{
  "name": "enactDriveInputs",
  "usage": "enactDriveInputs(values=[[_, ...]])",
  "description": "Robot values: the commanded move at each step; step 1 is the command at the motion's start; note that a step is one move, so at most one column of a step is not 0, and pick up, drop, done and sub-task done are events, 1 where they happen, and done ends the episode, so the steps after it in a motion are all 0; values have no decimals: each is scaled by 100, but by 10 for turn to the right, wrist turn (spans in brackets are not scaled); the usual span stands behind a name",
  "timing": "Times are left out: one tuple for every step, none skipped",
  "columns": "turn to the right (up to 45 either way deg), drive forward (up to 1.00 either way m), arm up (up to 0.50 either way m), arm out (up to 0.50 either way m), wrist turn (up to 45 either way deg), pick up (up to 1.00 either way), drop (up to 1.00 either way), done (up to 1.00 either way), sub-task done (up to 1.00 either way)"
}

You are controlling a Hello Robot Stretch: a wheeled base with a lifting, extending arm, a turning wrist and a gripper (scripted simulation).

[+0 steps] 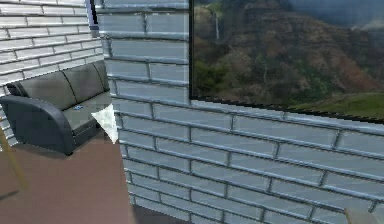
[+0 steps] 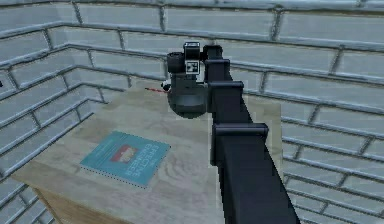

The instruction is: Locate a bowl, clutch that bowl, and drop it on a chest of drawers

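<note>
In the arm side view my dark arm [image 2: 240, 140] reaches out over a light wooden top [image 2: 70, 175] that stands in a corner of grey brick walls. At the arm's far end sits the gripper [image 2: 182, 97], with a dark rounded mass below two white marked squares [image 2: 186, 64]. It hangs in front of the wooden top, so I cannot tell whether it holds anything. A small red spot [image 2: 159, 89] shows just left of it on the top. The dark rounded mass is a bowl.
A blue book [image 2: 127, 158] lies on the wooden top. In the forward view a grey brick wall [image 1: 200, 150] stands close ahead with a large landscape picture [image 1: 290, 50]. A dark sofa [image 1: 55, 100] with a white cloth [image 1: 106, 121] stands at the left on brown floor [image 1: 60, 185].
</note>
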Motion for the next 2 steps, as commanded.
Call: enactDriveInputs(values=[[0,0,0,-10,0,0,0,0,0],[0,0,0,0,0,0,0,100,0]])
